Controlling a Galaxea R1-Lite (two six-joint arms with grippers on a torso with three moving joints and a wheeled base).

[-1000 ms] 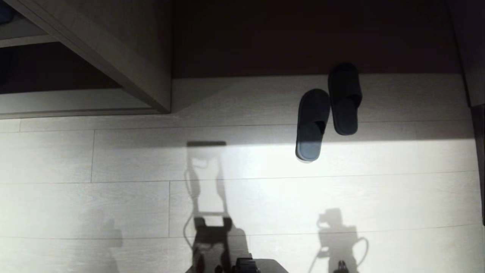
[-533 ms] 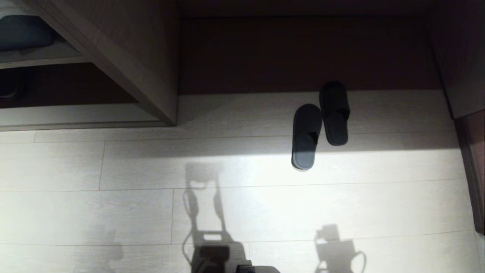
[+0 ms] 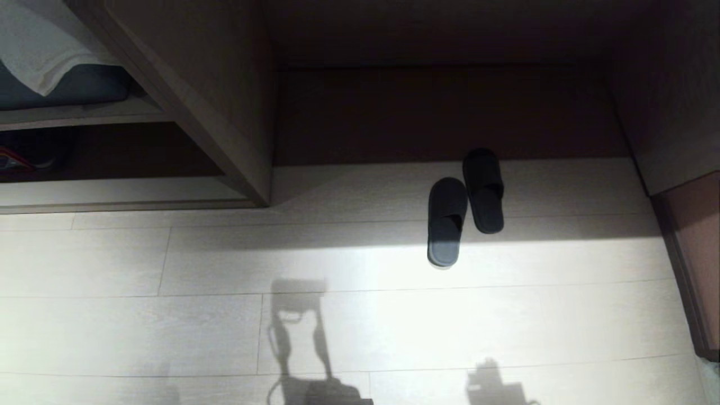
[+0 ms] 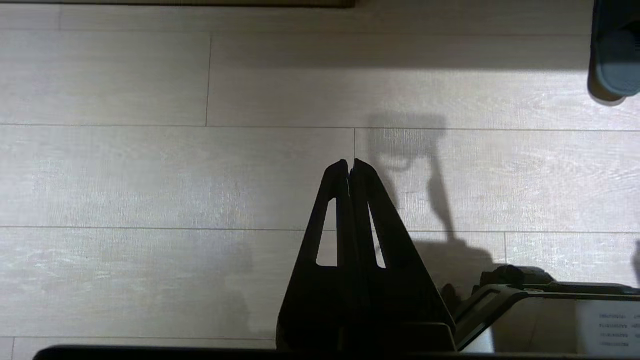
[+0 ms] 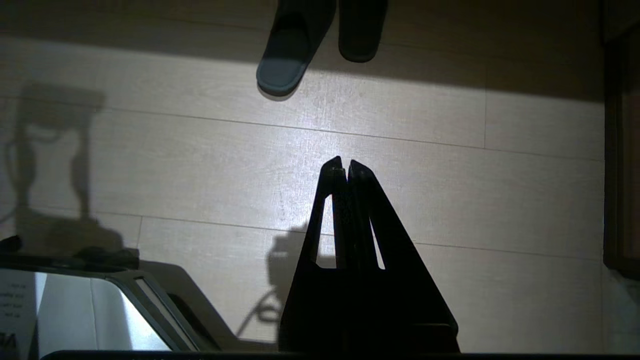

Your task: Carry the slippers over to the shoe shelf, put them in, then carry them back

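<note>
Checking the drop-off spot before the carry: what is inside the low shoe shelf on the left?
Inside the shoe shelf, only its pale floor board and dark back panel show, plus something dark with a red streak at the far left, too shadowed to identify. Its further left part lies beyond view.

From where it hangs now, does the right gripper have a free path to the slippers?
Probably yes for the path: only bare floor lies between the shut right gripper and the slippers. But they sit well ahead of it, and the fingers would have to open first.
</note>
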